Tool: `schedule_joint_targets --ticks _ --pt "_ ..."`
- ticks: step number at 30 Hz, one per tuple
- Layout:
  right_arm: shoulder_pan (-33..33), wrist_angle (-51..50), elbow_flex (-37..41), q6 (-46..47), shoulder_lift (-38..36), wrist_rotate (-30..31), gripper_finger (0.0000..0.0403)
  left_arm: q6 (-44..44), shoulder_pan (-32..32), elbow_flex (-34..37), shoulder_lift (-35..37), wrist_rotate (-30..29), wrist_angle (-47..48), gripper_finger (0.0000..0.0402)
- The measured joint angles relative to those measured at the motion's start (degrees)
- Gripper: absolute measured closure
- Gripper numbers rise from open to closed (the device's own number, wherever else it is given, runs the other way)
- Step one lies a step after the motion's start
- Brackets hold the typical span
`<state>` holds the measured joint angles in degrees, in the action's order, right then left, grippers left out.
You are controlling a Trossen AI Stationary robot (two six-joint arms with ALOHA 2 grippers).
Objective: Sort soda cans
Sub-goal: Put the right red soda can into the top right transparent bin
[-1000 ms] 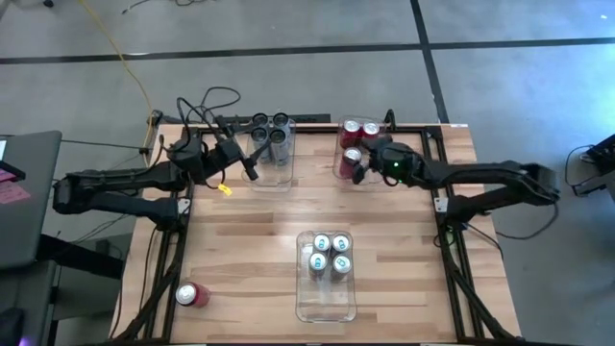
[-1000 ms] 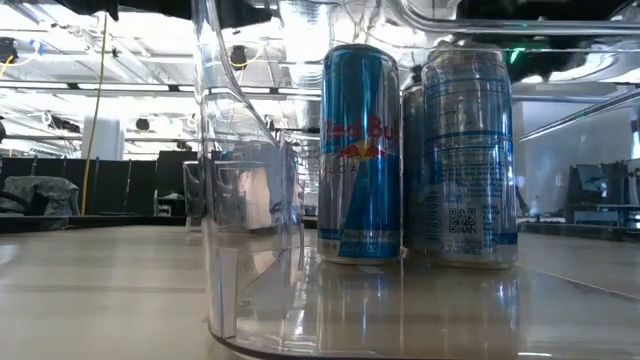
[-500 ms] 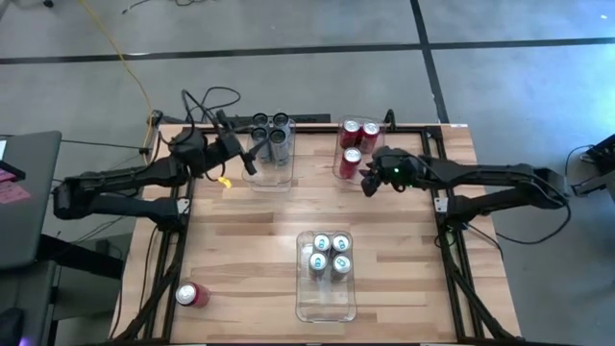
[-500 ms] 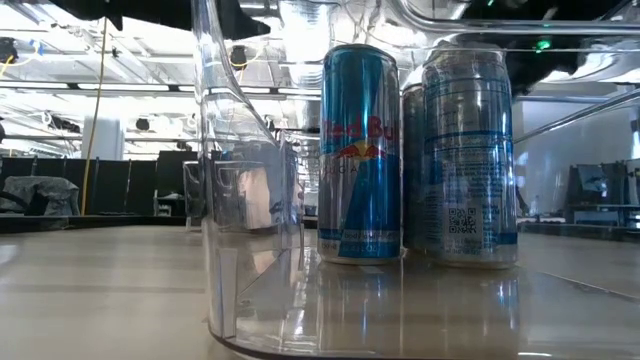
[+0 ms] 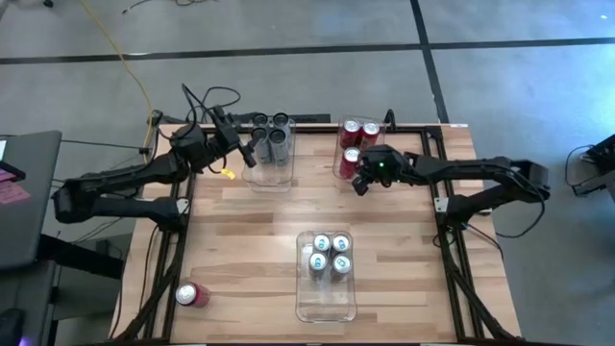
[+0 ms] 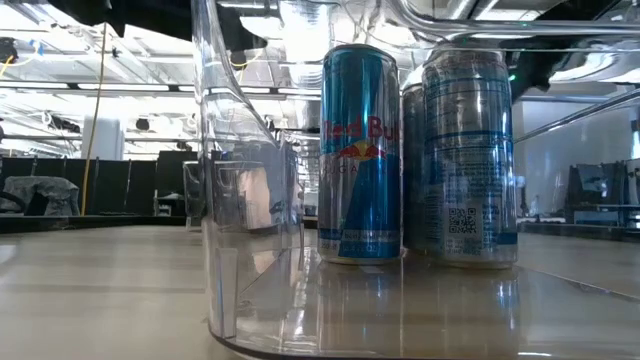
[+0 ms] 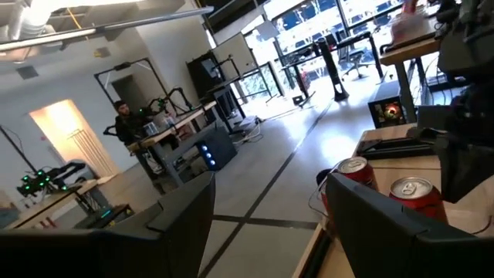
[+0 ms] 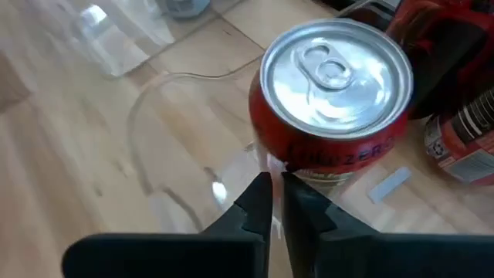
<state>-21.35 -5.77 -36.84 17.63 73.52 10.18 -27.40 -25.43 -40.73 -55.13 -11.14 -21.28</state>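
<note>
Stray red can lies nearest the left arm, far from both grippers

One red can [image 5: 191, 294] stands upright at the table's 7 o'clock corner, outside every bin. The left gripper [image 5: 252, 152] hovers at about 11 o'clock by the grey cans [image 5: 271, 135], fingers parted and holding nothing; the stray lies toward 6 o'clock from it, and this arm looks the nearer one. The right gripper [image 8: 276, 202] sits at 1 o'clock, fingers [image 8: 255, 205] pinched almost together on nothing, just beside an upright red can [image 8: 333, 100] in the red bin [image 5: 338, 171]. Silver-blue cans [image 5: 328, 255] stand in the 6 o'clock bin.
</note>
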Motion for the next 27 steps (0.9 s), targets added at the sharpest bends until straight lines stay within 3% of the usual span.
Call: schedule_joint_targets --ticks 7,18,27 --pt "-2.5 4.9 0.0 -2.9 4.6 -0.3 0.0368 0.2 -1.2 0.0 -0.3 0.5 0.5 0.0160" --pt "-6.9 8.0 0.0 -4.6 4.5 -0.6 0.0372 0.1 -1.4 0.0 -0.3 0.4 0.4 0.0160" --pt "-3.1 9.2 0.0 -4.2 4.4 -0.9 0.0366 1.7 -4.6 0.0 -0.3 0.4 0.4 0.0160"
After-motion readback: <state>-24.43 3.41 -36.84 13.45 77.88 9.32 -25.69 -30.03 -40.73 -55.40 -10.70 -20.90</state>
